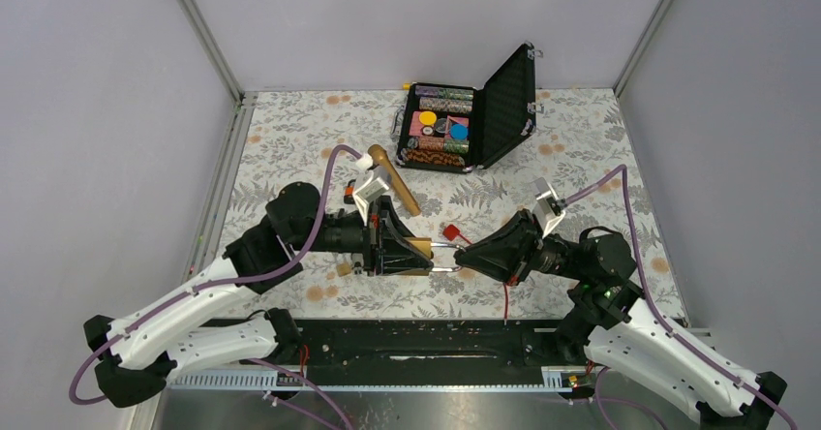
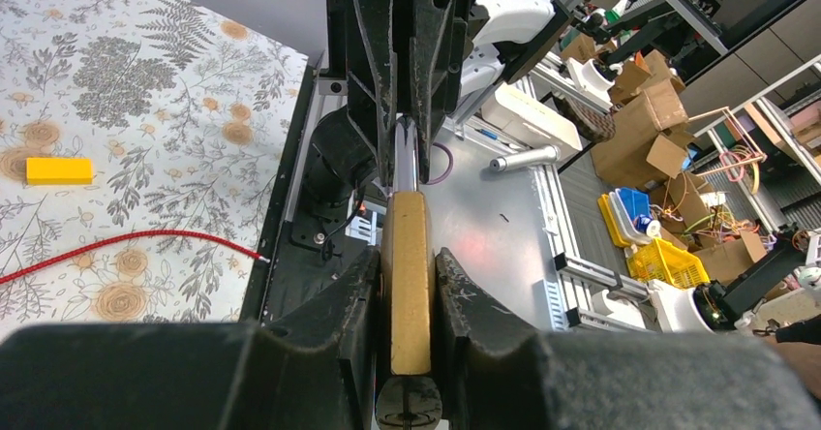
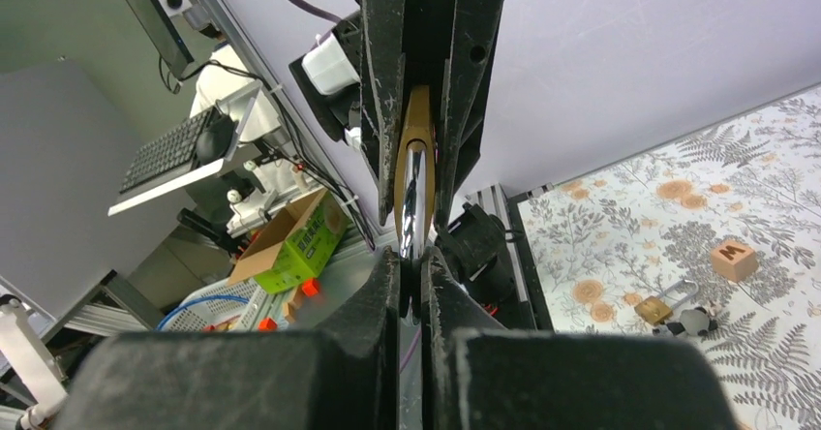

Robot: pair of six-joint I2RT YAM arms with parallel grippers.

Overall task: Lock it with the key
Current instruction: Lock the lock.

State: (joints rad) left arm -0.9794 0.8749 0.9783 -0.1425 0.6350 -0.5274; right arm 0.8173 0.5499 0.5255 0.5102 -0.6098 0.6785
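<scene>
Left wrist view puts your left gripper (image 2: pixel 409 290) at the bottom centre, clamped narrowly on the brass padlock (image 2: pixel 409 222), which it holds edge-on and clear of the table. In the right wrist view the right gripper (image 3: pixel 412 270) is pinched fully shut on the silver shackle (image 3: pixel 414 193) at the centre of the frame. Both arms therefore grip one rigid lock, and that is your main risk. If the two arms move even slightly out of step, the lock will twist and could slip out of one grip. The smooth, round shackle is likely to slip first. Pushing the shackle home off its axis could jam it rather than seat it. Neither gripper is free to take the key, which you cannot pick out in any view. In the top view a red tag (image 1: pixel 451 232) sits just above the lock, and a red cord (image 1: pixel 505 299) runs toward the bottom of the frame under the right arm, where it could snag.
</scene>
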